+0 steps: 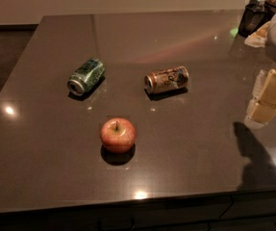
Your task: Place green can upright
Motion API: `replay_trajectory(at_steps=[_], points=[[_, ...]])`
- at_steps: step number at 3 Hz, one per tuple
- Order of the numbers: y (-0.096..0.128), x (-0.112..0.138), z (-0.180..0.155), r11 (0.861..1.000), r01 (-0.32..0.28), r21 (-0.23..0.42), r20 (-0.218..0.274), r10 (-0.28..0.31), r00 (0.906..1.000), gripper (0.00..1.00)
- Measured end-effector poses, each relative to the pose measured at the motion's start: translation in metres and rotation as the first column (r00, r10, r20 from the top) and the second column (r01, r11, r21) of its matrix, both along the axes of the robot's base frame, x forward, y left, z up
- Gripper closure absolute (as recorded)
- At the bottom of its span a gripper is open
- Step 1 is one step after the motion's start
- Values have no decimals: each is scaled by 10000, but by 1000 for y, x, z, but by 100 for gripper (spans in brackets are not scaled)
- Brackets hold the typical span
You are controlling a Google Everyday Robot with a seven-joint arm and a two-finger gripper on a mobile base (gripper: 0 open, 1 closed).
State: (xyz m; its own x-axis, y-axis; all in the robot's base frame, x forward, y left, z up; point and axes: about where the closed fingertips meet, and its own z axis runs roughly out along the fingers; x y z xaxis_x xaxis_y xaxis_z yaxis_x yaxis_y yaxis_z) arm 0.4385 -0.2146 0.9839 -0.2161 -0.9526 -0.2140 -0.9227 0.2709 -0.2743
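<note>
Dim; bright glints on table (pixel 185 143); hand (pixel 265 102) at right edge casts shadow.

My gripper (pixel 266 102), pale cream, hangs over the right edge of the dark grey-brown desk (pixel 185 167). The green can (pixel 86 76) has a mottled green and white label and a silver end. The other can (pixel 167 79) is copper-brown with a pale label; the apple (pixel 118 134) is red and yellow.

No word, brand or number can be read. The green can (pixel 86 76), lying on its side on the tabletop (pixel 190 143), shows only mottled green and white. The brown can (pixel 167 80) has a pale label whose dark marks cannot be made out. The pincer (pixel 267 100) hangs at the right edge.
</note>
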Motion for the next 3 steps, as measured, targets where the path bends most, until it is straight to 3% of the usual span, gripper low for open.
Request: replay_trajectory(at_steps=[1,2,3], points=[[0,0,0,10000,0,0,2,0,10000,0],[13,12,4,9987,-469,188,-20,469,9989,0],[37,37,10,9884,-1480,344,219,1473,9889,0]])
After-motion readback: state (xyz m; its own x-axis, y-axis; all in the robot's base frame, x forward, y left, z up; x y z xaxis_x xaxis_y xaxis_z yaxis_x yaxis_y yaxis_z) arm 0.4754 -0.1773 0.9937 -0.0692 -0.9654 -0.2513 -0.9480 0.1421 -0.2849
